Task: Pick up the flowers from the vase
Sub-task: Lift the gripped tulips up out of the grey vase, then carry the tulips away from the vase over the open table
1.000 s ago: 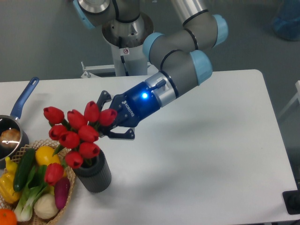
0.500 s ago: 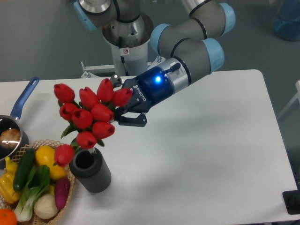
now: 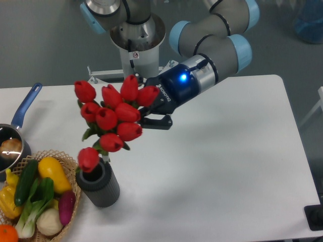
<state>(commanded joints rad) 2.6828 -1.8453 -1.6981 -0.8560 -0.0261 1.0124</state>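
Flowers (image 3: pixel 115 117) sit higher than before, nearly clear of vase (image 3: pixel 98 184); gripper (image 3: pixel 150 112) clamps the bunch. Lift straight up so the lowest bud clears the rim.

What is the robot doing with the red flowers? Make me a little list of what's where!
flowers: bunch of red tulip buds with green stems, lifted above the vase, lowest bud close to its mouth
vase: short dark grey ribbed cylinder, upright on the white table
gripper: blue-lit two-finger gripper, fingers shut on the bunch
basket: wicker basket of vegetables, left of the vase
pan: blue-handled steel pan, far left
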